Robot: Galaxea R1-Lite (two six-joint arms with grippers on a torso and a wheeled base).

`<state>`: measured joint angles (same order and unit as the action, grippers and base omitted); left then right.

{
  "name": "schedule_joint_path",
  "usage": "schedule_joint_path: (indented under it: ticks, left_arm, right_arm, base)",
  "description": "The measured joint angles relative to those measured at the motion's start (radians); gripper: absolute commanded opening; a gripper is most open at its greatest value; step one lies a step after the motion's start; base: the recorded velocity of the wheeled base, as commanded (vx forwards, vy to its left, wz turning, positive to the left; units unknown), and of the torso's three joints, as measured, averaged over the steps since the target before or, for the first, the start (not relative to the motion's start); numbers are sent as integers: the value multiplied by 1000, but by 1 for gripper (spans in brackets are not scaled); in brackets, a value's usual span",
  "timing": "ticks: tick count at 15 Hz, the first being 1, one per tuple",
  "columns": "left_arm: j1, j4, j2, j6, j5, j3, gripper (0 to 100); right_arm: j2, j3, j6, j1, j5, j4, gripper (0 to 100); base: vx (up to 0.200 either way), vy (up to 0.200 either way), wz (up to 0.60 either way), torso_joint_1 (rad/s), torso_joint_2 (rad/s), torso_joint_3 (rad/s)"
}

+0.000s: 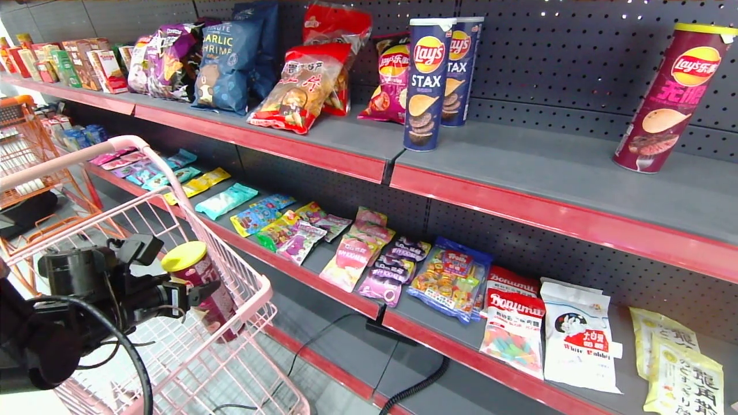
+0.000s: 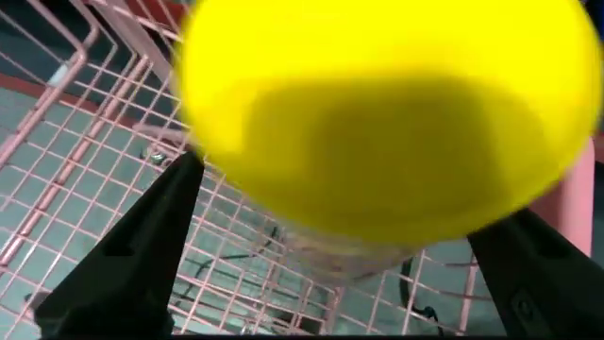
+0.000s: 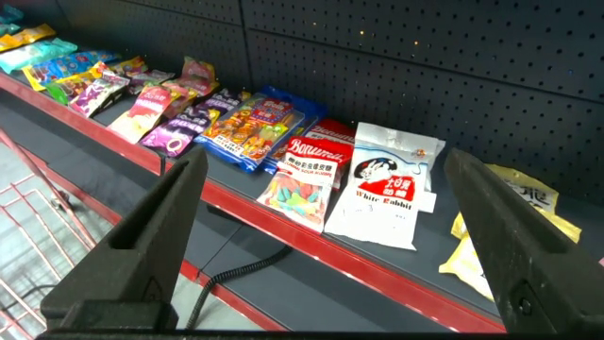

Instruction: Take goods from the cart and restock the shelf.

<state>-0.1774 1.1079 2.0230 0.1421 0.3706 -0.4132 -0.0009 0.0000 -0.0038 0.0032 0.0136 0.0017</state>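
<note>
Down inside the pink cart, the left gripper reaches in level from the side and is open around a chip can just below its yellow lid. The can stands slightly tilted within the wire basket, near the cart's front wall. Its body is dark maroon, with printing too small to make out. From the left wrist the lid looms between the two black fingers, with pink mesh beneath.

The right gripper hangs before the lower tier of the shelf, spread wide with nothing in it. Beyond it lie a white bag with a rabbit picture and red-and-white sweets packets.

On the upper tier stand two dark blue chip tubes, one behind the other, each with a round yellow-and-red logo and pictured crisps. Well apart to their right, a maroon tube with a yellow lid stands upright on the shelf. It carries the same logo and large pink characters. Left of the blue tubes sit puffed snack bags in red, navy and purple, then small boxes. The lower tier holds flat, bright candy packets laid in rows and yellow packets at the far right.

Both tiers are grey with red front strips, backed by dark pegboard. An orange cart stands at the left, and a black cable trails over the grey floor.
</note>
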Motion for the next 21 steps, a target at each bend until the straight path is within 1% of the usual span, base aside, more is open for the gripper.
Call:
schedule_joint_path:
  ticks: [1, 4, 7, 8, 12, 18, 20, 21]
  left_arm:
    - [15, 4, 14, 0, 0, -4, 100]
    - [37, 12, 45, 8, -7, -36, 100]
    - [59, 13, 62, 8, -15, -76, 100]
    - [64, 13, 66, 8, -24, -84, 0]
    - [81, 13, 76, 6, -30, -84, 0]
    - [73, 4, 45, -3, -29, -56, 0]
    - [67, -21, -19, -17, -29, -48, 0]
    - [64, -56, -67, -29, -28, -48, 0]
  right_arm:
    - [0, 0, 0, 0, 0, 0, 100]
    - [0, 0, 0, -1, 0, 0, 100]
    - [0, 0, 0, 0, 0, 0, 100]
    - [0, 0, 0, 0, 0, 0, 100]
    - [0, 0, 0, -1, 0, 0, 100]
    - [0, 0, 0, 0, 1, 0, 100]
    - [0, 0, 1, -1, 1, 0, 100]
    - [0, 0, 1, -1, 1, 0, 100]
  base:
    - [0, 0, 0, 0, 0, 0]
    - [0, 0, 0, 0, 0, 0]
    - [0, 0, 0, 0, 0, 0]
    - [0, 0, 0, 0, 0, 0]
    - [0, 0, 0, 0, 0, 0]
    - [0, 0, 0, 0, 0, 0]
    - [0, 0, 0, 0, 0, 0]
    - [0, 0, 0, 0, 0, 0]
